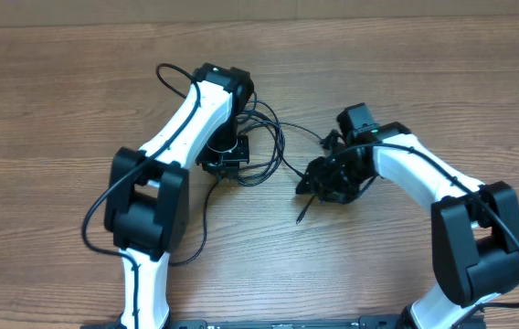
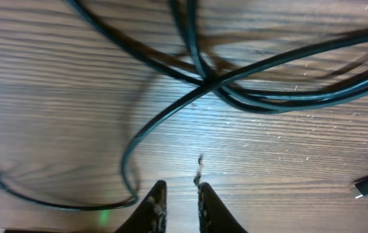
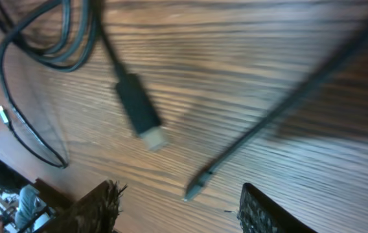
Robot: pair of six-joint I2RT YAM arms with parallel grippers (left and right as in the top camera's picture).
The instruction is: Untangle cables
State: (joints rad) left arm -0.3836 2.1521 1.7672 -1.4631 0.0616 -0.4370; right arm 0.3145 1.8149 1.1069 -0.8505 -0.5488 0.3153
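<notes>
Progress: early — your cables (image 2: 236, 81) lie crossed mid-bench | left gripper (image 2: 179, 197) jaws nearly closed, empty | right gripper (image 3: 177, 210) jaws spread, holding nothing — all separating remains

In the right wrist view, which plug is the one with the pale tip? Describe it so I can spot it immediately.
Start at the brown wooden table in the right wrist view, above the open right gripper. The thick rectangular black plug with a pale metal tip lies left of centre, pointing toward the fingers. The thin black cord's small pointed end beside it is far slimmer.
</notes>
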